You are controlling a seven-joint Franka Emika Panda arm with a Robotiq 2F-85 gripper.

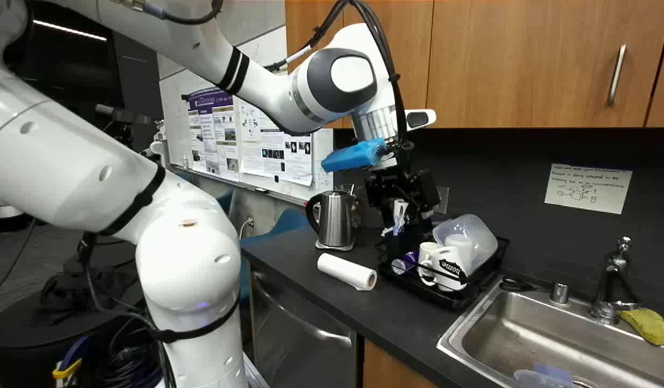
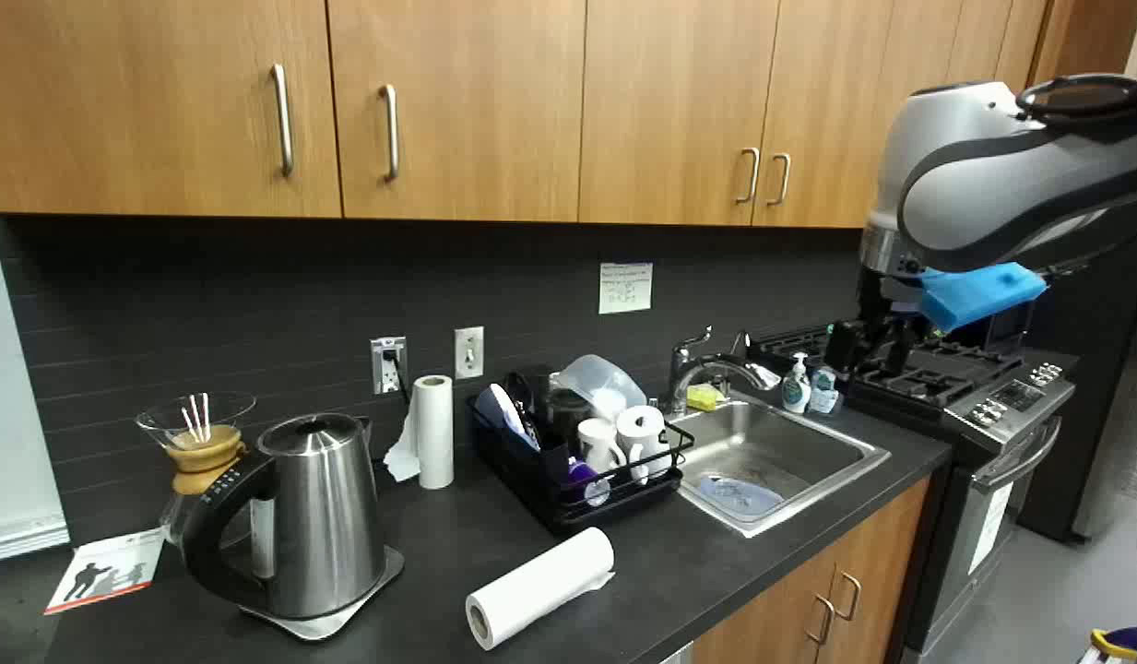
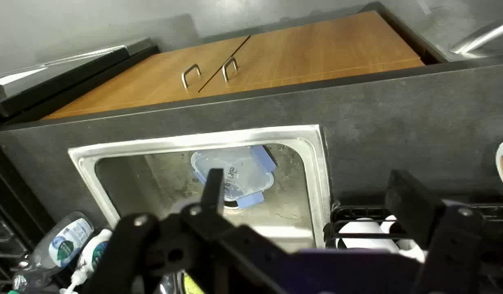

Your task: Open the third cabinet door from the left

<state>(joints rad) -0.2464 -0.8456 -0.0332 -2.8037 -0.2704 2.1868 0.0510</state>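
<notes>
- In an exterior view, find the gripper (image 2: 870, 353) at 3 o'clock, pointing down, and the third door (image 2: 674, 111) at 1 o'clock in the upper row, shut.
- From the gripper, look toward 11 o'clock for the third door's handle (image 2: 752, 175): higher, well apart, with a long axis from 12 to 6. Probably needed next: a climb, a tilt toward level, then a grasp across that axis.
- Count four upper handles (image 2: 393, 132) here, on first door (image 2: 144, 111), second door (image 2: 462, 111), third door and fourth door (image 2: 826, 92); hard to count farther toward 2 o'clock.
- Count also, lower: a single kettle (image 2: 324, 526) at 8 o'clock, an upright paper roll (image 2: 434, 432) at 8 and a lying paper roll (image 2: 540, 587) at 6.
- In an exterior view, follow the only arm (image 1: 189, 264) to the gripper near the centre. From there, seek the third door's handle at 2 o'clock, with a long axis tipped 1 to 7. Hard to read the gripper's spread here.
- Count two mugs (image 1: 449, 267), a single sponge (image 1: 648, 326) and a single faucet (image 1: 605, 291), all toward 4 o'clock.
- In the wrist view, note fingers (image 3: 410, 206) spread wide apart, clamped on nothing, with the sink (image 3: 318, 183) beyond. No sight of the third door here.
- Count two lower doors (image 3: 329, 49) at 10 and 1 o'clock, two lower handles (image 3: 189, 69) toward 11, two bottles (image 3: 67, 241) at 8.
</notes>
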